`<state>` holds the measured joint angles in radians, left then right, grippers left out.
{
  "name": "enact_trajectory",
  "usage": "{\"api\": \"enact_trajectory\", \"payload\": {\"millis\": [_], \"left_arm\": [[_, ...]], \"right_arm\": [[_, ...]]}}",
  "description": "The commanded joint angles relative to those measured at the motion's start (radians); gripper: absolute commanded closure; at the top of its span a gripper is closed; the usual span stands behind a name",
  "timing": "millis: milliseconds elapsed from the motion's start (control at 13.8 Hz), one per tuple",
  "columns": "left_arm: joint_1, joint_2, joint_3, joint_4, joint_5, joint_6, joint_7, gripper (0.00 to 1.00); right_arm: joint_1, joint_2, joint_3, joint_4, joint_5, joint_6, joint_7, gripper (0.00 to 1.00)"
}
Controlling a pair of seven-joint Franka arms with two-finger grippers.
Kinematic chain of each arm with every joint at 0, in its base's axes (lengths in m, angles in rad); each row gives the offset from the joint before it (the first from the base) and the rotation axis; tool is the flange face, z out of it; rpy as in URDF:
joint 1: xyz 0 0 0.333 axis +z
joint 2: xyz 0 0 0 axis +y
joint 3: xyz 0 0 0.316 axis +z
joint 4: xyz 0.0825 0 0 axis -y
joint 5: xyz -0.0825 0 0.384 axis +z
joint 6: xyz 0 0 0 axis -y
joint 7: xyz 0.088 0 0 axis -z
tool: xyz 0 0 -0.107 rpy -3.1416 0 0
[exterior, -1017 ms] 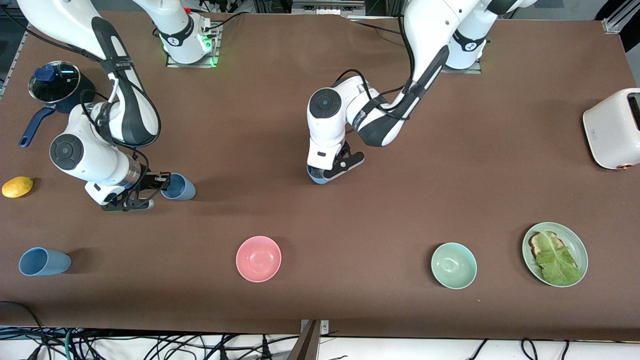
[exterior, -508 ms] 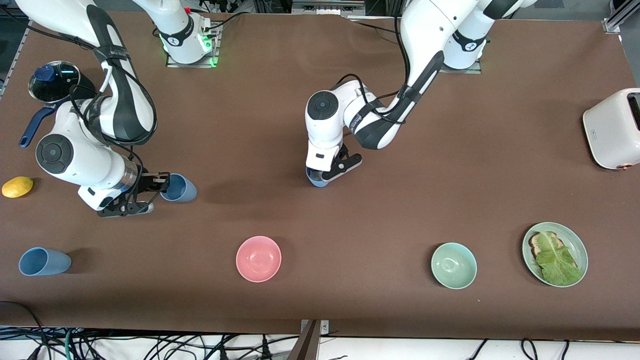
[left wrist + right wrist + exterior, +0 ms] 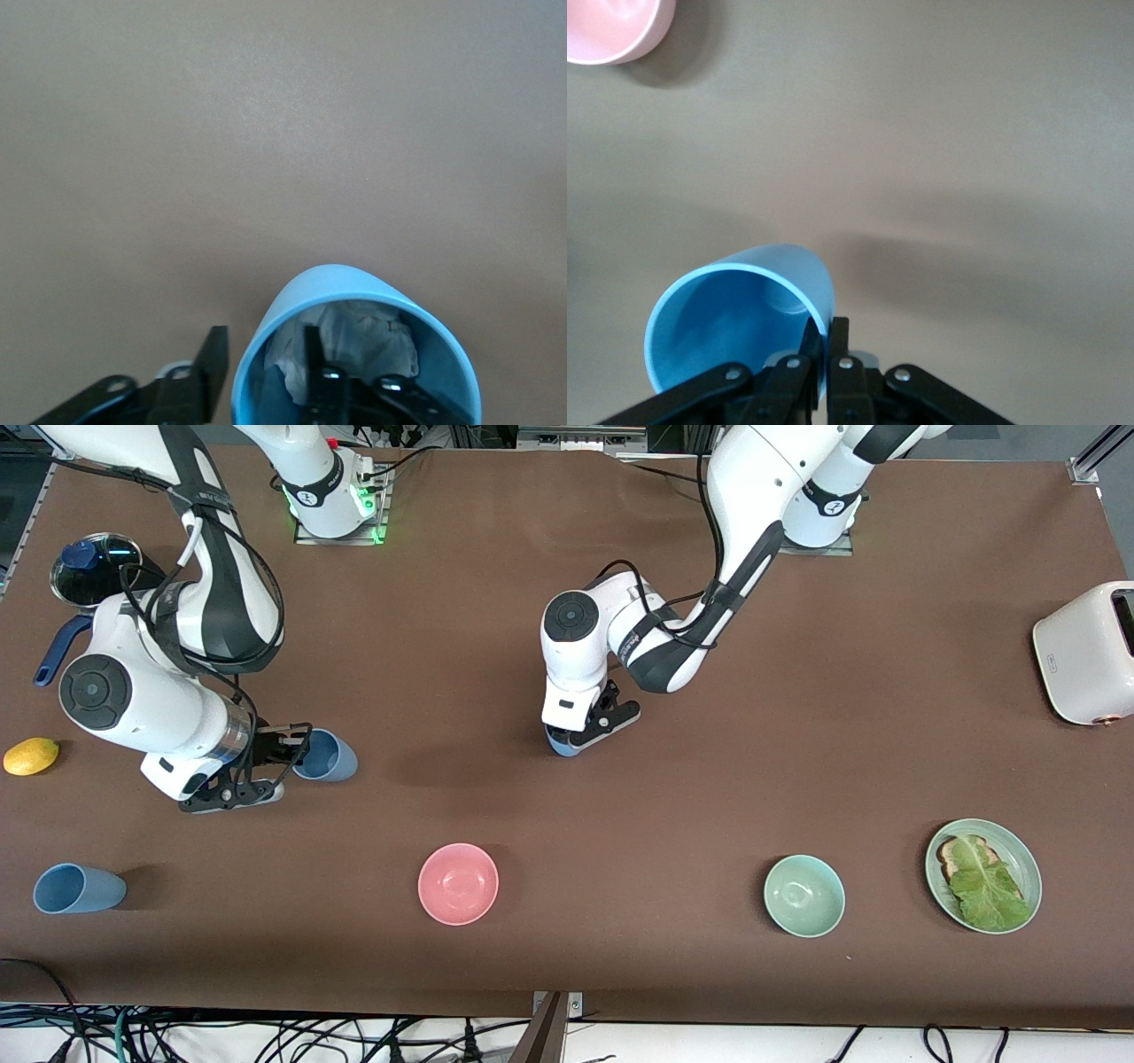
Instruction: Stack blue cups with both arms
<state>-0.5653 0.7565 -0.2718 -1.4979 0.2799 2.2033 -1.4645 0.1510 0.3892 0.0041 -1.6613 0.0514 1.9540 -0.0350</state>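
My right gripper (image 3: 288, 757) is shut on the rim of a light-blue cup (image 3: 328, 755) and holds it tilted on its side well above the table. In the right wrist view one finger is inside the cup (image 3: 735, 319) and one outside, at the gripper (image 3: 828, 332). My left gripper (image 3: 578, 737) is low at mid-table, open, astride the wall of a second blue cup (image 3: 558, 746). In the left wrist view one finger is inside that cup (image 3: 354, 354) and one outside, at the gripper (image 3: 264, 341). A third blue cup (image 3: 78, 888) lies on its side near the front edge.
A pink bowl (image 3: 458, 883), a green bowl (image 3: 803, 895) and a plate of toast and lettuce (image 3: 1019, 841) stand along the front. A white toaster (image 3: 1085, 651) is at the left arm's end. A lemon (image 3: 31, 755) and a navy saucepan (image 3: 93, 571) are at the right arm's end.
My right gripper has shifted slightly toward the left arm's end with its cup. The left gripper has barely moved.
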Motion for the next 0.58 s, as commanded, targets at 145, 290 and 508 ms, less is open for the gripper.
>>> {"api": "enact_trajectory", "payload": {"millis": [145, 290, 508], "left_arm": [[-0.007, -0.011, 0.008, 0.033, 0.073, -0.005, 0.033, 0.02], [-0.004, -0.038, 0.006, 0.03, 0.07, -0.011, 0.079, 0.02], [-0.001, -0.071, 0.008, 0.008, 0.07, -0.019, 0.14, 0.02]], "right_arm": [[0.018, 0.016, -0.001, 0.107, -0.005, -0.122, 0.001, 1.0], [0.021, 0.014, -0.003, 0.136, -0.007, -0.17, 0.0, 1.0], [0.032, 0.007, -0.001, 0.234, -0.004, -0.327, 0.042, 1.0]]}}
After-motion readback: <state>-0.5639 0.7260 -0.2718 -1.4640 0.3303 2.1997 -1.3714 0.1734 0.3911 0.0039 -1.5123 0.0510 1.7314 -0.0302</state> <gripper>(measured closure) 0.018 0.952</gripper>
